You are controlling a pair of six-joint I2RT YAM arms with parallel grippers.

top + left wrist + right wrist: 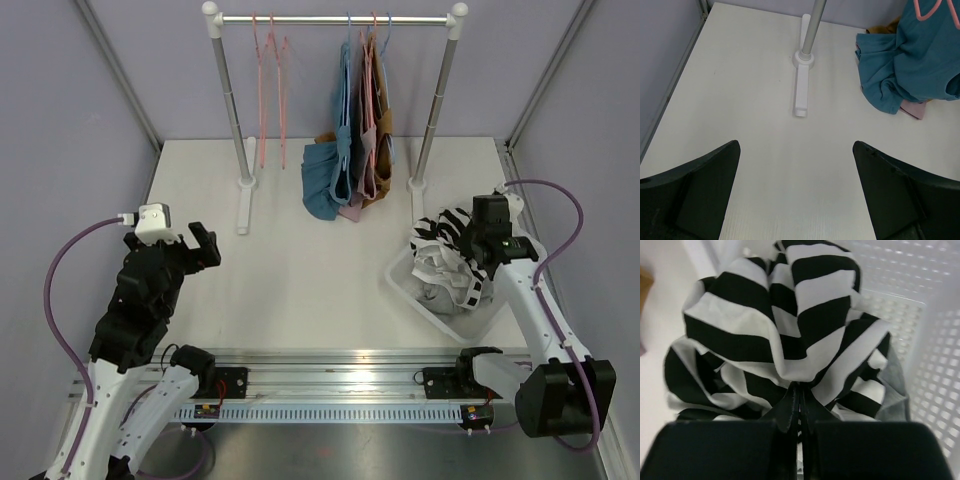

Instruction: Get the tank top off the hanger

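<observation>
1. Tank top [775, 335], black-and-white striped, is a scrunched ball with no clear long axis, middle right of the top view over the white basket [405, 285].
2. Right gripper [800, 400] pinches its fabric, jaws pressed together; left gripper [795, 165] is spread wide, lower left.
3. One rack [335, 18] up top: three hanging garments [350, 150] (blue, pink, brown), plus empty pink hangers [270, 90] I can't count.

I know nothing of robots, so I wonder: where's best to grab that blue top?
Probably the blue top by its bunched hem, coming from the left: it hangs outermost on that side, and the folds piled on the table give something to pinch.
</observation>
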